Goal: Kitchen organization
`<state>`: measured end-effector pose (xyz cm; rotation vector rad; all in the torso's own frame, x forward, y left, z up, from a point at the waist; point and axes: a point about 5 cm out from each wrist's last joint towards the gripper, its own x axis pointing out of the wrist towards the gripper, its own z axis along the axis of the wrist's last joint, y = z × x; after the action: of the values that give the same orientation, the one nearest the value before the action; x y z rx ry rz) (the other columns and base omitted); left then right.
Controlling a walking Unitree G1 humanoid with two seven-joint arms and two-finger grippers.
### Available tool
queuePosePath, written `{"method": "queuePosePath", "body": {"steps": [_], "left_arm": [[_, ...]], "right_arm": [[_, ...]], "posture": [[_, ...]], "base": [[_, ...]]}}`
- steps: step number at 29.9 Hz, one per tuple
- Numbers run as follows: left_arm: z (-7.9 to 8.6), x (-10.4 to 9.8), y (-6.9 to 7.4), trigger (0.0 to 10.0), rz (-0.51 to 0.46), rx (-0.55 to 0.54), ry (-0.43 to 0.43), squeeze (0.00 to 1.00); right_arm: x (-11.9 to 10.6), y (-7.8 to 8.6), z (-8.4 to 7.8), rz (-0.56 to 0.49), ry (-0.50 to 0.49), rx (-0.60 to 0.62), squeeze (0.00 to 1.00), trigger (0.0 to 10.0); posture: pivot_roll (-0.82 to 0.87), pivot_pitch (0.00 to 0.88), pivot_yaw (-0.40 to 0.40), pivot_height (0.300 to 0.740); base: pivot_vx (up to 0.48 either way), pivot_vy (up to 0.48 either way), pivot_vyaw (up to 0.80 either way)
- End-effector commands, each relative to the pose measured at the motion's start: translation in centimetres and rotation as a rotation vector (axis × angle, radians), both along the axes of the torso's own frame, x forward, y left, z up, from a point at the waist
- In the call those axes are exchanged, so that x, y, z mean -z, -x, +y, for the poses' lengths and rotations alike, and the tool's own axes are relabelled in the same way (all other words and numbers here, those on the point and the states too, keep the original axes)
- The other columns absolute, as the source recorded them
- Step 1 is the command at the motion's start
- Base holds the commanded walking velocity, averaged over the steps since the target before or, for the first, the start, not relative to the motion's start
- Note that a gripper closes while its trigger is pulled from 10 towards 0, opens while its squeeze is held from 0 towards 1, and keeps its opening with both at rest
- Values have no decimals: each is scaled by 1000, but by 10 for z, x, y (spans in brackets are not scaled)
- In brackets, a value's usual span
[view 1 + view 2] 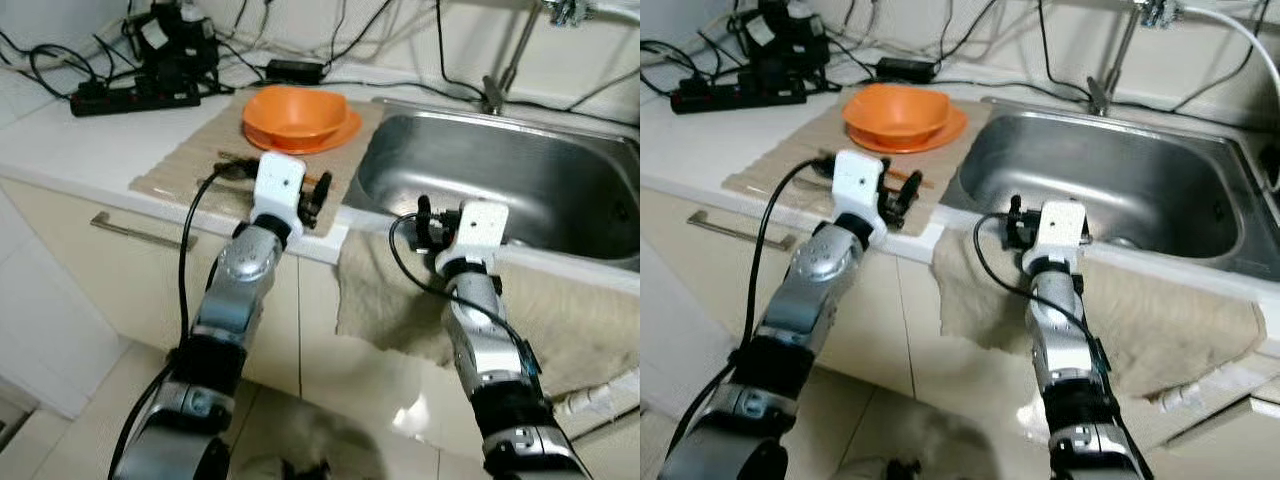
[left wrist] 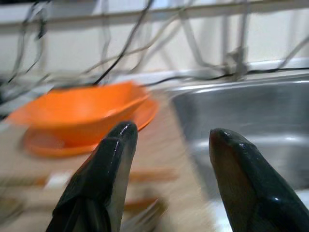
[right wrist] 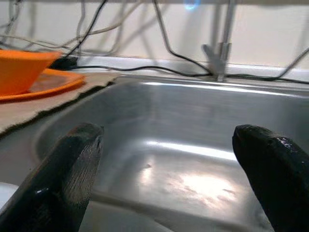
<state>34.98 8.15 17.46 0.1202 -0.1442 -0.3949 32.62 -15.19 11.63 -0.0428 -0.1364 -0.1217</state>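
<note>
Counter (image 1: 80, 140): left tool (image 2: 169, 145) (image 3: 169, 140) raised, right tool low, fingers spread.

Sink (image 1: 520, 180): brushed steel, dull sheen, ahead of right gripper (image 3: 169, 159), whose fingers are matt black and slightly rough. Left gripper (image 2: 169, 159) fingers glossy black. Orange bowl (image 1: 292, 113) and plate (image 1: 340, 130) beyond it: smooth plastic. Mat (image 1: 190, 160): ribbed, matt beige. Towel (image 1: 570, 320): coarse cloth.

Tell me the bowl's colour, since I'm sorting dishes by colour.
Orange. The bowl sits on an orange plate; the left eye view shows it best.
</note>
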Motion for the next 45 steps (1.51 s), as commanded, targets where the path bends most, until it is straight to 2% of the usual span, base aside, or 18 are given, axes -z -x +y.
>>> {"method": "queuePosePath", "body": {"steps": [1,4,8,12,16,20,22,23,26,28,29,30,32,35,38,45], "left_arm": [[-4,-9,-3,10000,-19,23,-43,0],[2,-20,-9,10000,-37,17,-49,0],[6,-31,-15,10000,-43,14,14,0],[6,-30,-17,10000,-39,1,36,0],[11,-27,-18,10000,-28,-17,44,0],[31,-15,-22,10000,19,-72,43,0],[35,-15,-23,10000,21,-83,46,0],[41,-21,-26,10000,8,-94,53,0],[43,-25,-28,10000,-3,-98,54,0],[42,-34,-29,10000,-36,-95,58,0],[42,-47,-29,10000,-95,-94,78,0],[42,-47,-29,10000,-95,-94,78,0],[38,-59,-28,10000,-144,-72,75,0],[35,-64,-27,10000,-159,-55,83,0],[21,-70,-23,10000,-189,17,76,0],[15,-72,-21,10000,-192,38,83,0]], "right_arm": [[-19,-3,-4,-73,14,21,0,10000],[-32,-8,-4,-118,2,34,0,10000],[-38,-10,-13,-128,26,109,0,10000],[-47,-10,-16,-169,35,137,0,10000],[-48,-12,-16,-161,38,136,0,10000],[-49,-19,-16,-123,46,102,0,10000],[-53,-21,-17,-123,55,100,0,10000],[-62,-24,-22,-138,57,101,0,10000],[-64,-25,-25,-144,58,106,0,10000],[-60,-23,-25,-136,56,113,0,10000],[-58,-22,-22,-134,60,112,0,10000],[-58,-22,-22,-134,60,112,0,10000],[-55,-20,-17,-138,83,104,0,10000],[-53,-20,-16,-135,93,101,0,10000],[-46,-19,-14,-117,92,104,0,10000],[-41,-18,-12,-108,93,108,0,10000]], "posture": [[47,3,40,740],[48,0,40,740],[36,0,49,740],[27,0,53,740],[22,0,50,740],[16,0,52,740],[16,0,50,740],[19,0,47,740],[18,0,51,740],[17,0,52,740],[15,0,54,740],[15,0,54,740],[15,0,54,740],[15,0,55,740],[15,0,61,740],[16,0,64,740]], "base": [[0,0,0],[0,0,0],[0,0,0],[0,0,0],[0,0,0],[0,0,0],[0,0,0],[0,0,0],[0,0,0],[131,0,0],[465,0,0],[465,0,0],[465,0,0],[467,0,0],[472,0,0],[480,0,0]]}}
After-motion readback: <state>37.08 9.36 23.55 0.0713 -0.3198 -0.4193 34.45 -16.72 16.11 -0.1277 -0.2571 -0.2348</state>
